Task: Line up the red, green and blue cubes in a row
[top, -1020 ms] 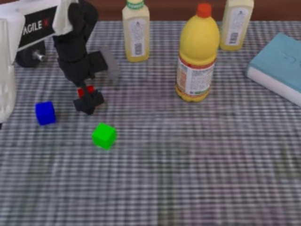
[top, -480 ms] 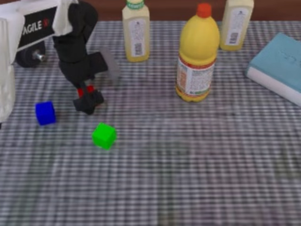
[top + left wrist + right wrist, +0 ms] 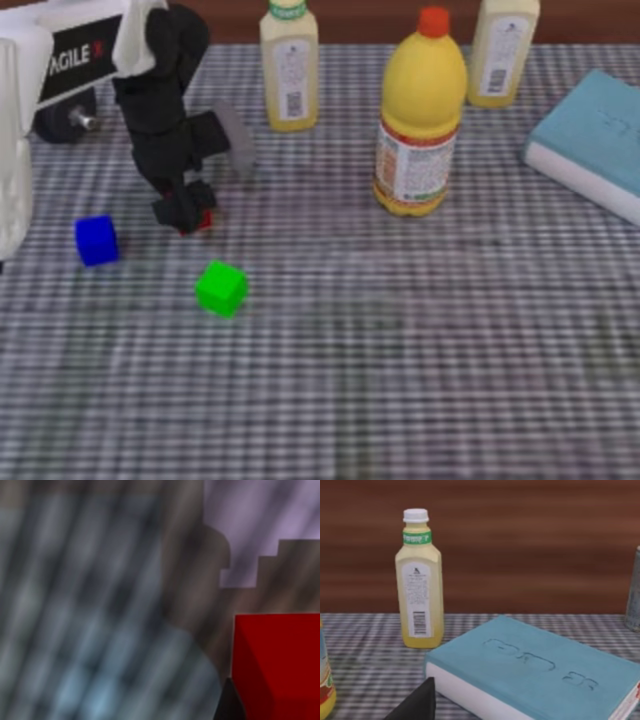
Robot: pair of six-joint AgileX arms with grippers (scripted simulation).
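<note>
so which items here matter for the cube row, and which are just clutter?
Job:
red cube, at the left gripper
green cube
blue cube

Clutter:
three bottles
book

The left arm is reaching down from the top left corner of the table in the top view. Its black wrist is pointing down at the cloth. The left gripper [image 3: 184,212] is sitting low, almost on the table, and its fingers are squeezing something small between them. The right arm is not showing in the top view.
</note>
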